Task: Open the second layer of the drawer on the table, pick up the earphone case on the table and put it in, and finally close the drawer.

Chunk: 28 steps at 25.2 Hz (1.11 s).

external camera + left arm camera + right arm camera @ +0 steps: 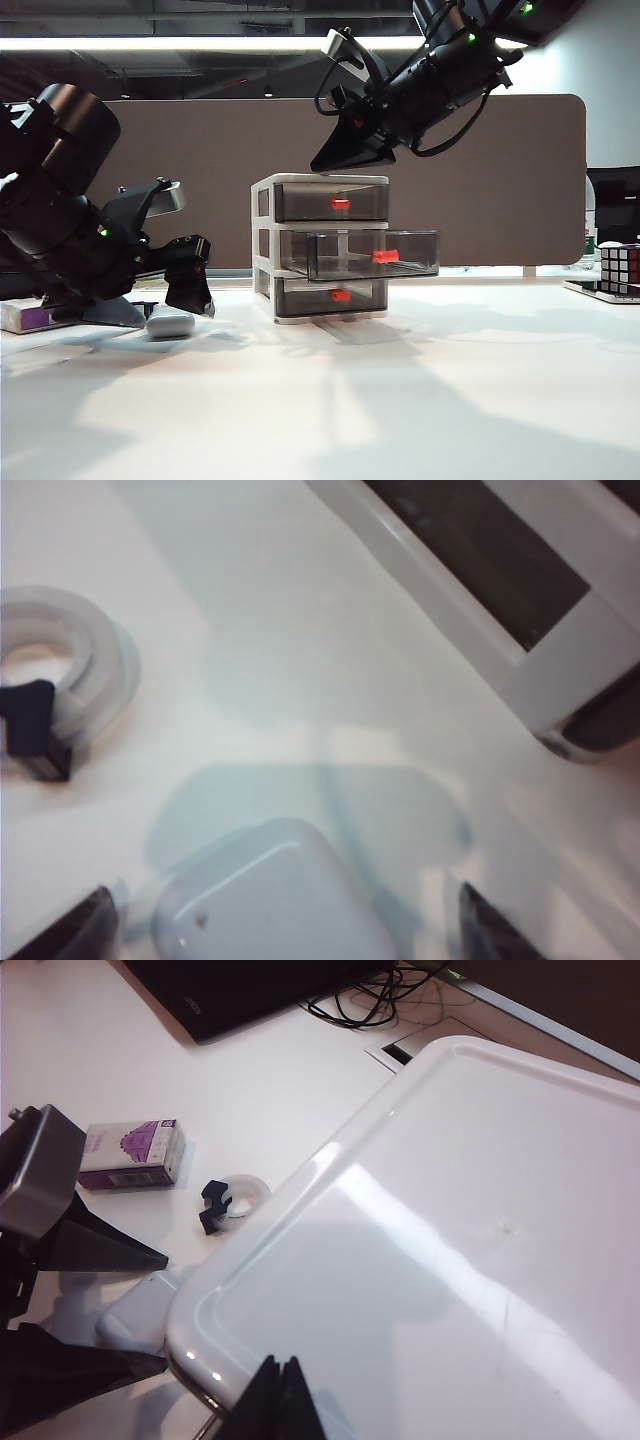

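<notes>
The drawer (320, 250) stands mid-table, white-framed with smoky grey tiers. Its second layer (365, 254) is pulled out, orange-red handle (385, 256) at the front; the top and bottom tiers are shut. The white earphone case (170, 323) lies on the table (400, 400) left of the unit. My left gripper (190, 295) hangs low over it, open. In the left wrist view the earphone case (270, 900) sits between the dark fingertips (75, 930), with a gap on each side. My right gripper (360, 150) hovers shut above the drawer's top (450, 1240), holding nothing.
A purple-and-white box (135, 1155) and a white ring with a black clip (235, 1200) lie left of the case. A Rubik's cube (620, 270) stands at the far right. A brown partition (500, 180) closes the back. The open tier juts toward the front right.
</notes>
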Each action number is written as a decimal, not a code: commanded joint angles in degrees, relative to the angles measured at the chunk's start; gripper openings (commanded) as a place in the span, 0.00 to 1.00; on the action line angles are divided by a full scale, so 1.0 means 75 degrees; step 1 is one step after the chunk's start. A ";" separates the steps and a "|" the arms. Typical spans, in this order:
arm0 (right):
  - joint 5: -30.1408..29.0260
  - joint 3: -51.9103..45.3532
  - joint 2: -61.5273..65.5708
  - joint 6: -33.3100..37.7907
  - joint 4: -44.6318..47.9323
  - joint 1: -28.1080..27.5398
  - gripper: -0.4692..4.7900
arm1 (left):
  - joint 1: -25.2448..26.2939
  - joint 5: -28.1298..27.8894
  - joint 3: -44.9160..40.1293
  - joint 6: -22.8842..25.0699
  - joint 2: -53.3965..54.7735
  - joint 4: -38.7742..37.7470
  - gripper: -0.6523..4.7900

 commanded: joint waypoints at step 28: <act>0.0152 0.0044 -0.0047 0.0032 0.0099 0.0009 0.08 | 0.0003 0.0041 -0.0009 0.0154 0.0012 -0.0003 0.50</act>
